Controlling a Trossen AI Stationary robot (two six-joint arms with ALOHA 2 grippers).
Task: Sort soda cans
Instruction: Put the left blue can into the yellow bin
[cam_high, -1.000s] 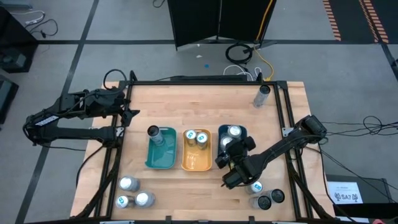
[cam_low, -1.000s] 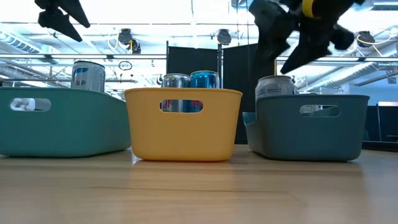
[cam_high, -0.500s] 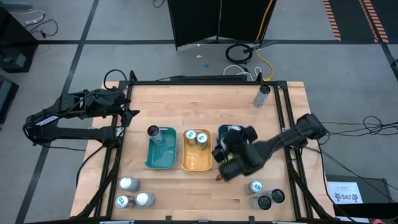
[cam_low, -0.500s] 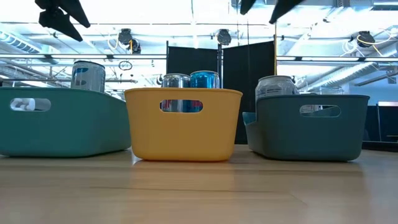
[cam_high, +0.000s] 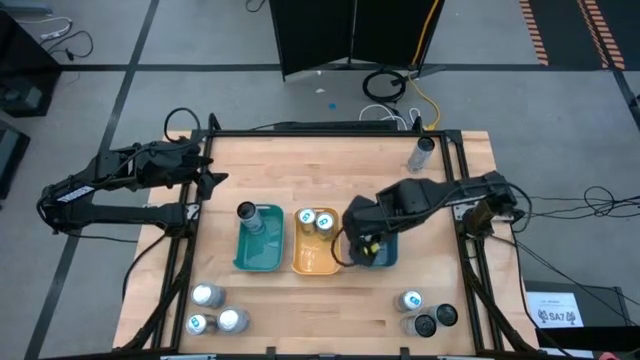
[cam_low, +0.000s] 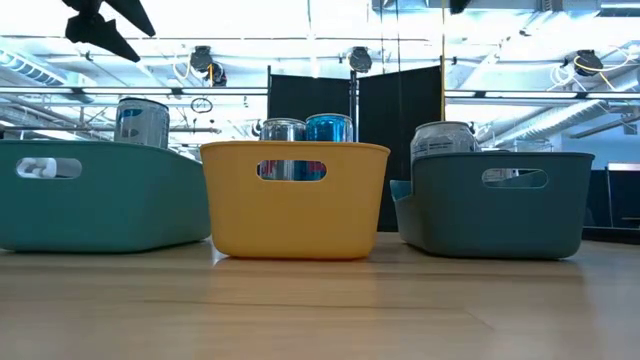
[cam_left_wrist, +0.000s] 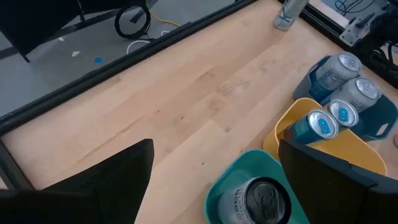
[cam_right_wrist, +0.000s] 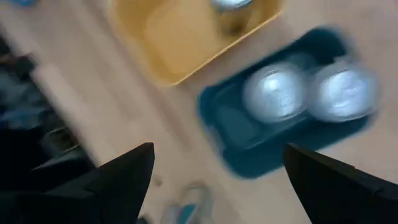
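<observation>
Three trays stand in a row. The teal tray (cam_high: 258, 250) holds one soda can (cam_high: 247, 211). The yellow tray (cam_high: 315, 255) holds two cans (cam_high: 315, 219). The blue tray (cam_right_wrist: 273, 134) holds two silver-topped cans (cam_right_wrist: 277, 93), upright on its floor. My right gripper (cam_high: 360, 240) hangs open above the blue tray, pointing down, with nothing between its fingers (cam_right_wrist: 118, 180). My left gripper (cam_high: 213, 181) waits open and high at the table's left edge, clear of everything. Loose cans stand at the near left (cam_high: 205, 295) and near right (cam_high: 411, 300).
A lone can (cam_high: 422, 152) stands at the far right corner, next to the frame rail. Two dark-topped cans (cam_high: 435, 320) stand at the near right edge. Bare wood lies across the far half of the table (cam_high: 320, 170). In the low view the trays' walls hide most of each can.
My right gripper has risen higher over the blue tray. It has turned from a slant to pointing almost straight down. It has stayed open and carries nothing.
</observation>
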